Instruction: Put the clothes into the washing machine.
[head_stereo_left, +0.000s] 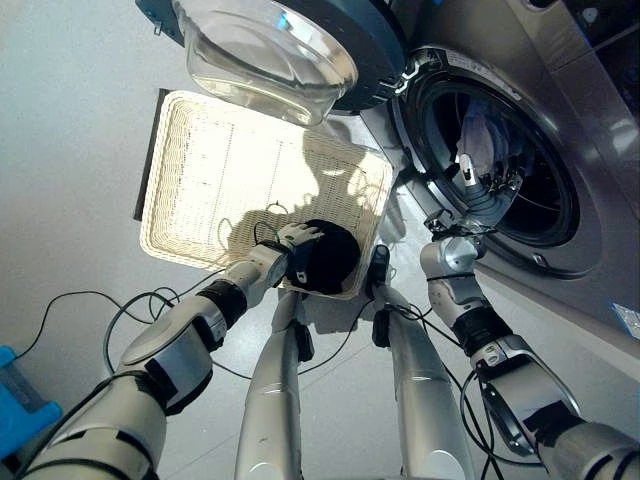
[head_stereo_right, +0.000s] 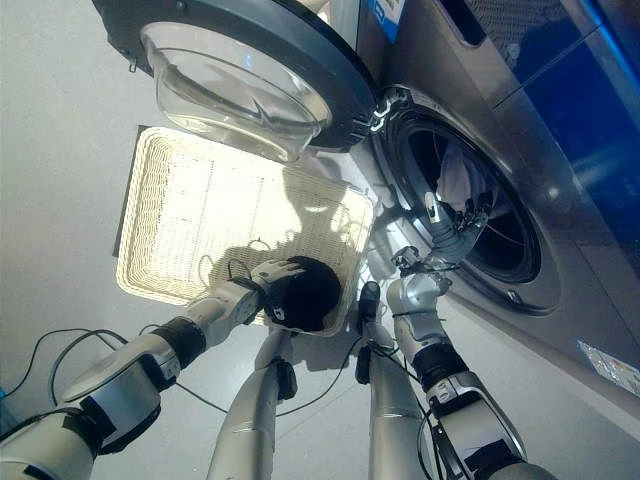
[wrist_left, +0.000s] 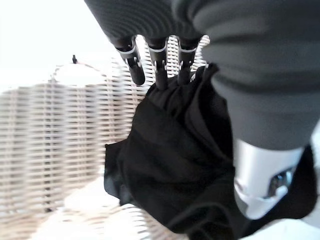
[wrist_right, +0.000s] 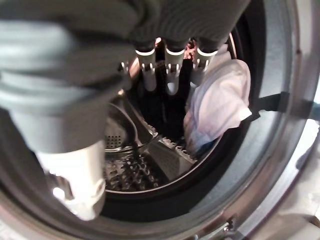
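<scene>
We read this as the pickup step: our left hand (head_stereo_left: 296, 240) is down in the near right corner of the white wicker basket (head_stereo_left: 200, 170), on the black garment (head_stereo_left: 328, 258), which lies bunched in a rounded heap against the basket's wall. In the left wrist view the fingers (wrist_left: 161, 67) reach straight to the far edge of the cloth with dark tips touching it and the thumb low beside it; they look extended, not yet curled round the fabric, so we call it open and resting on the cloth. The heap has no clear long axis, just a lump. Our right hand (head_stereo_left: 487, 165) is up at the washing machine (head_stereo_left: 560, 130) mouth, fingers (wrist_right: 171, 70) straight and spread, holding nothing; past them a white garment (wrist_right: 220, 100) already lies in the drum (wrist_right: 135, 170). The machine's door (head_stereo_left: 290, 50) hangs open above the basket. Key relation: the black garment is directly under the left hand, and the drum opening lies to its right and higher, so the left hand is far the nearer one. Probably close, lift, swing right.
</scene>
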